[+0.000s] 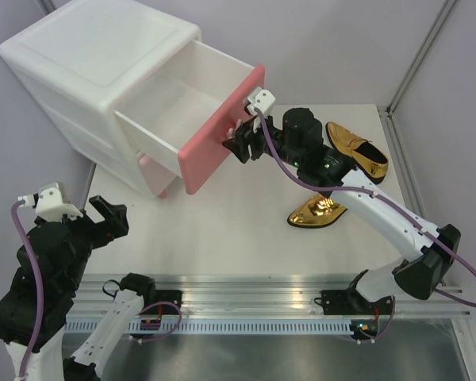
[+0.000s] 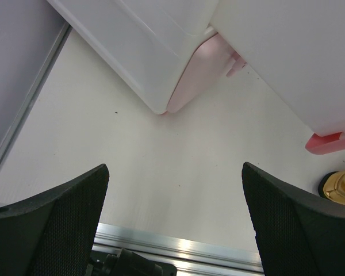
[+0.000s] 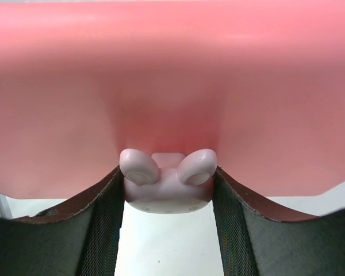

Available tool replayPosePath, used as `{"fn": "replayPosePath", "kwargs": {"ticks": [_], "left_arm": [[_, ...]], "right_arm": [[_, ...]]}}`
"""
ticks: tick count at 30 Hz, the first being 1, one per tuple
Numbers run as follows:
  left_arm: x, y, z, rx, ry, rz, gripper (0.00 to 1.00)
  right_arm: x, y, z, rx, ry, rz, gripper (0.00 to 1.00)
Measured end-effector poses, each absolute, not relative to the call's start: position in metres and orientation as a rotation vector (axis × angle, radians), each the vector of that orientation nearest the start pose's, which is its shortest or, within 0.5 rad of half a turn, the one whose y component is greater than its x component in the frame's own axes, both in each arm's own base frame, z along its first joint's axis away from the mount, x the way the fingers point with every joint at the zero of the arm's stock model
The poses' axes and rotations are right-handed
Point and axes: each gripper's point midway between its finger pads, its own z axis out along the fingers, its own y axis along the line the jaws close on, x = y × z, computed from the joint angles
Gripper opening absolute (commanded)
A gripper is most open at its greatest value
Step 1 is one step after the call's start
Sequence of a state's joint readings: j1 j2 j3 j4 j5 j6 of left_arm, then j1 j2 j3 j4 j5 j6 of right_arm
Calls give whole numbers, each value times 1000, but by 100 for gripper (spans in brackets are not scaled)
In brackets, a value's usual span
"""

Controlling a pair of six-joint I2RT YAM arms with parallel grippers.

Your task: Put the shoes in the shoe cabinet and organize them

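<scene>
The right gripper [image 1: 238,144] clamps the knob [image 3: 168,190], holding the drawer [image 1: 222,131] out for shoes [image 1: 357,149] at three o'clock; left gripper [image 2: 175,172] idles, fingers apart.

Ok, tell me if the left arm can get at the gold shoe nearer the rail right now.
Probably not cleanly. The table between the left hand and that gold shoe is bare, but the right arm crosses over it while the right hand grips the bunny knob.
</scene>
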State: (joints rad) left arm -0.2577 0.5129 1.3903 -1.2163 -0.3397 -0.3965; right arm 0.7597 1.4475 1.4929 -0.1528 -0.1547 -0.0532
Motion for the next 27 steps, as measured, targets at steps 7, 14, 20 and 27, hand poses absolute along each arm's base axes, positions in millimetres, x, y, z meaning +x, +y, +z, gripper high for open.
{"fn": "replayPosePath", "kwargs": {"ticks": [7,14,20,27], "left_arm": [[126,12,352,-357,1858,-122,100],[126,12,353,-358,1854,-124,100],[127,11,354,-358,1851,-125,100],[127,11,353,-358,1852,-125,100]], "right_arm": [[317,330,378,-790,1545,644,29],[312,323,375,-787,1547,638,29],[306,315,375,-785,1549,634,29],[305,306,373,-779,1554,619,29]]}}
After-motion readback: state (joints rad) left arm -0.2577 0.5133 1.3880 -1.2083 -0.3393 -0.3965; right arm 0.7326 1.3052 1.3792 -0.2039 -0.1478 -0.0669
